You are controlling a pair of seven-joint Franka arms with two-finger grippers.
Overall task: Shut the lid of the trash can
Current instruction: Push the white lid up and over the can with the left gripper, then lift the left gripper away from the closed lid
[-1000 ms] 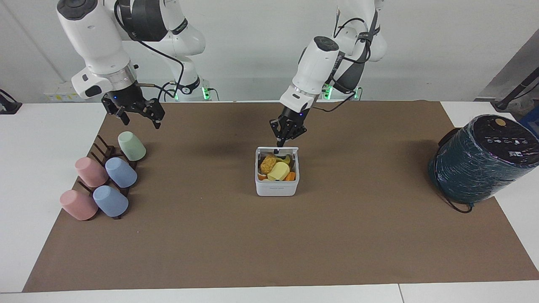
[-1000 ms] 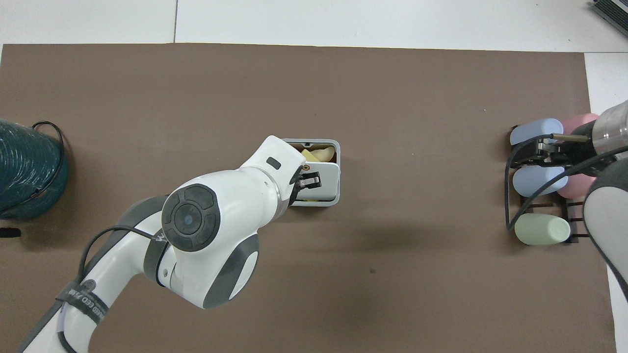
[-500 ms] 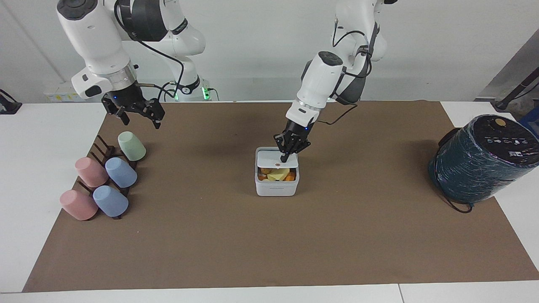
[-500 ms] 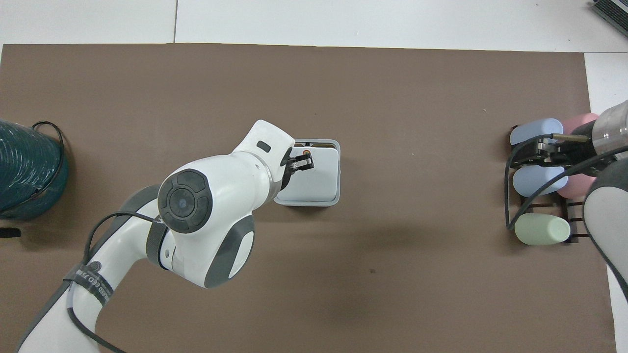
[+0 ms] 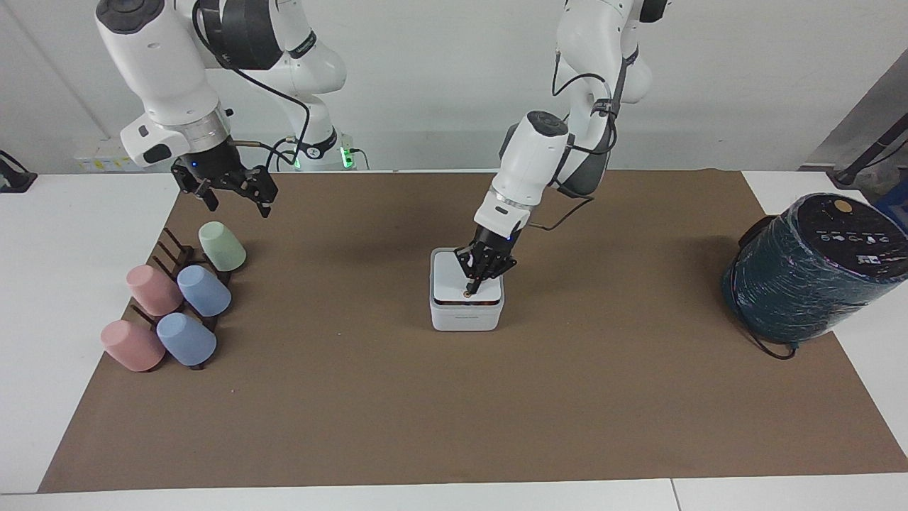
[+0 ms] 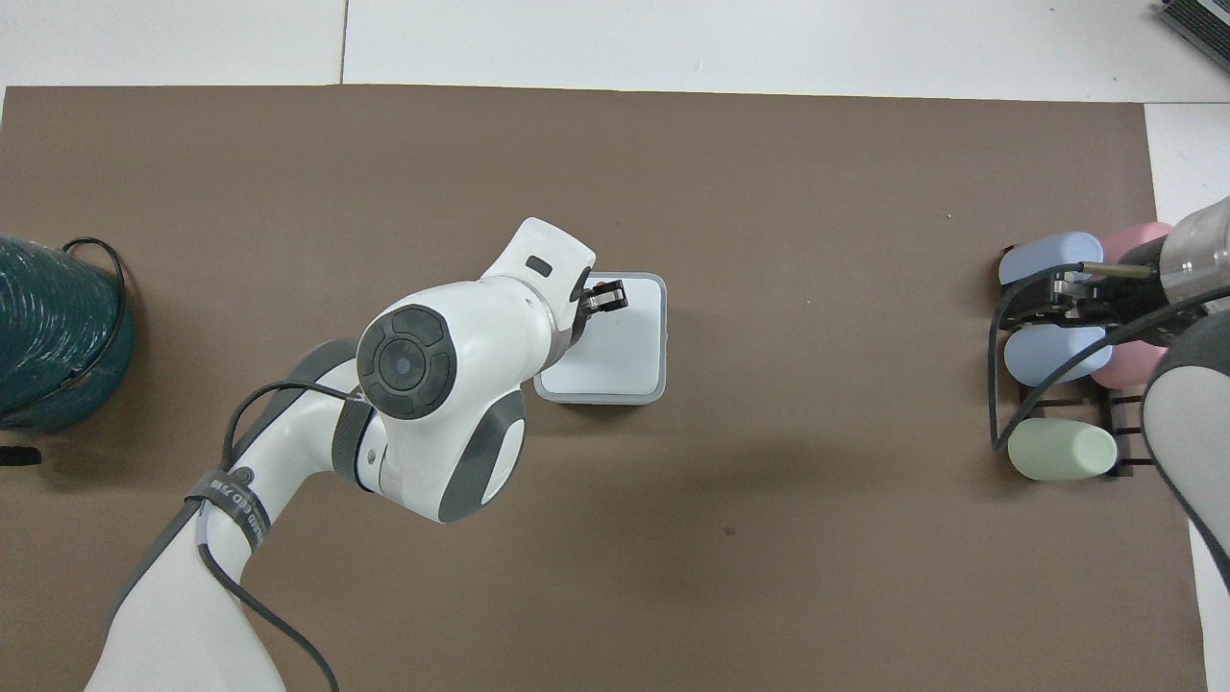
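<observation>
The small white trash can (image 5: 466, 319) stands mid-mat; it also shows in the overhead view (image 6: 661, 389). Its white lid (image 5: 448, 278) lies almost flat on top, with a thin dark gap left at the front edge; from overhead the lid (image 6: 625, 346) covers the contents. My left gripper (image 5: 469, 290) is shut, its tips pressing down on the lid at the orange dot near the front edge; it also shows in the overhead view (image 6: 607, 294). My right gripper (image 5: 233, 197) is open and empty, waiting in the air over the cup rack.
A dark rack (image 5: 174, 250) with a green cup (image 5: 221, 246), pink cups (image 5: 152, 289) and blue cups (image 5: 203, 290) lies at the right arm's end. A large dark teal cylinder (image 5: 809, 273) with a black top and a cable sits at the left arm's end.
My left gripper has pushed the lid from upright down over the can. The food inside is now hidden. The right arm has not moved.
</observation>
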